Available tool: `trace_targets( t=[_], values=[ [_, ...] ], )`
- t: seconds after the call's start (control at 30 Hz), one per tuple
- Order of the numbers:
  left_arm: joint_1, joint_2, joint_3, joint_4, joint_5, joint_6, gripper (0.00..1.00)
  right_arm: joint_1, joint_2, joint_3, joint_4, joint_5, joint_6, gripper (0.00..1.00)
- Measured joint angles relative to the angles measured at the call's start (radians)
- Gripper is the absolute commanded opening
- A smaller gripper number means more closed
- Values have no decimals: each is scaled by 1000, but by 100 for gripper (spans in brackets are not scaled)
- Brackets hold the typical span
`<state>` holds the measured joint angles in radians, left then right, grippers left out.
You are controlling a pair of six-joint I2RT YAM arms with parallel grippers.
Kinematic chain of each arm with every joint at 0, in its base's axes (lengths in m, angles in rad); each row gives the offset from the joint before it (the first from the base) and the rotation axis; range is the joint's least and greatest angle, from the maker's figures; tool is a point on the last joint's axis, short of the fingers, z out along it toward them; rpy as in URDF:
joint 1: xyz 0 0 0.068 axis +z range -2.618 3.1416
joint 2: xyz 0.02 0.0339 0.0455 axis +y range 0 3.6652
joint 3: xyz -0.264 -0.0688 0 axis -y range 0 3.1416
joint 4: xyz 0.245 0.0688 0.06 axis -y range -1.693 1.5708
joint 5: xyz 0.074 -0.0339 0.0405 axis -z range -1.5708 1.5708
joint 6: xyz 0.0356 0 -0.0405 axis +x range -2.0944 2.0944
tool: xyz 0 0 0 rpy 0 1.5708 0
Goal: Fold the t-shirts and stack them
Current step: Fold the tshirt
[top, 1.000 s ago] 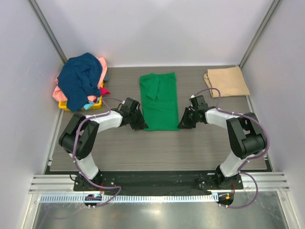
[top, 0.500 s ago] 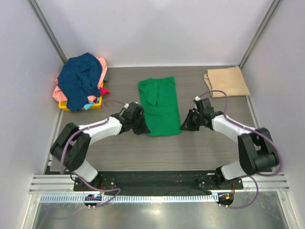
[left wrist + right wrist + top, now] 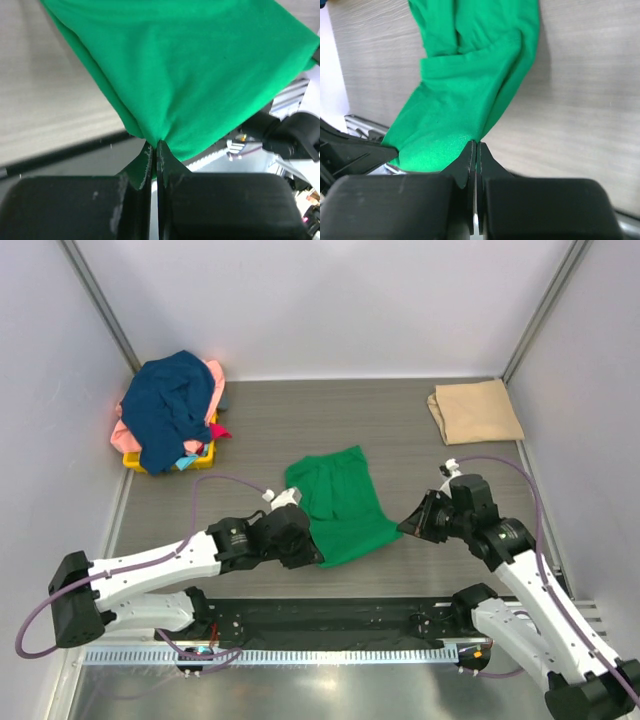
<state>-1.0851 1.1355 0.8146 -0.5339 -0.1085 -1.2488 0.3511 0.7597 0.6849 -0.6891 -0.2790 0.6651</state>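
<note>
1. Check the left gripper. Its jaws are pressed flat together and pinch one near corner of the green t-shirt, with the cloth bunched at the tips.
2. Check the right gripper. Its jaws are likewise closed tight and grip the other near corner of the same shirt.
3. Note that the shirt's near hem spans between the two grippers, close to the front edge of the table. Its far part lies rumpled on the wood.
4. Locate the tan t-shirt. It lies folded flat in the far right corner, well apart from both arms.
5. Locate the heap at the far left. You see a navy t-shirt on top and a pink t-shirt showing beneath it.
</note>
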Motion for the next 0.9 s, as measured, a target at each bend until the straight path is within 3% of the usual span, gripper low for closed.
trace_targets(
  t=[0.17,0.4,0.67,0.9],
  values=[
    [-45,-29,50,-102,-56,-67,0,3,-45,70,-130,6,16,1],
    [-2,-20,188,-223,-149,-66,0,6,105,206,-161,42,-2,1],
    [251,45,240,-219,-80,34,0,10,389,377,-95,70,-40,1],
    [436,199,318,-203,36,152,0,11,621,512,-22,82,-71,1]
  ],
)
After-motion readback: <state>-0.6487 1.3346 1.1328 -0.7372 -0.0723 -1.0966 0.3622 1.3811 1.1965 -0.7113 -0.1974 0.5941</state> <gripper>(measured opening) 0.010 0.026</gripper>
